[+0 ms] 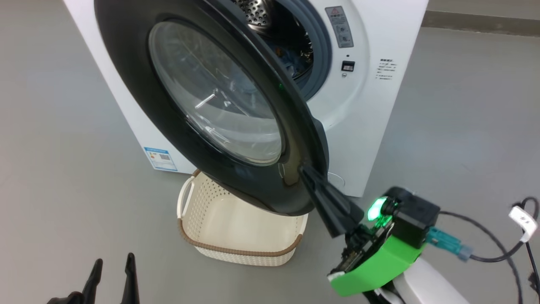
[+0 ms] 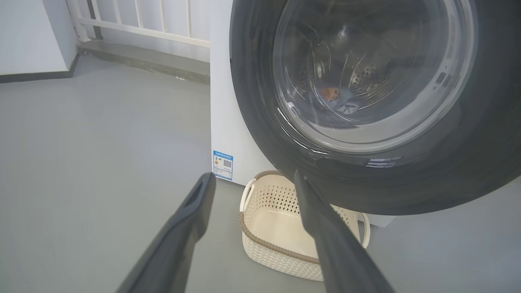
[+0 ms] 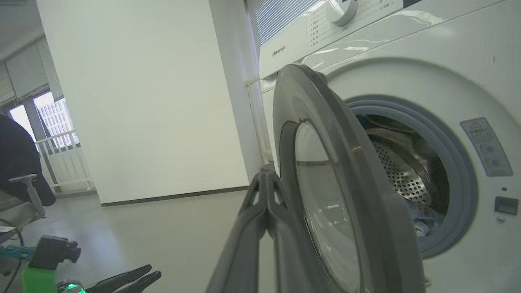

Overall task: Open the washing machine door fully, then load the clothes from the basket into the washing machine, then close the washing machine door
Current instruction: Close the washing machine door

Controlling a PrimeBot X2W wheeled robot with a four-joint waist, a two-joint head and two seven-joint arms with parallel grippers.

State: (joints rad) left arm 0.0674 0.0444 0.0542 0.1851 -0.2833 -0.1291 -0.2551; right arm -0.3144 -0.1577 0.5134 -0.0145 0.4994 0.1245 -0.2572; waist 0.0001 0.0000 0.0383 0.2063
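grey floor (image 1: 50,139), closed right jaws — tips at door (image 1: 211,105) rim

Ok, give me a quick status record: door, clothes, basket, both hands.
door: partly open, angled across the washer mouth
clothes: inside the drum
basket: empty, below the door's lower edge
right hand: shut, tips at the door's outer rim
left hand: open, low, holding nothing
left to do: close the door

Far end of basket (image 1: 236,252) behind door (image 1: 126,63)
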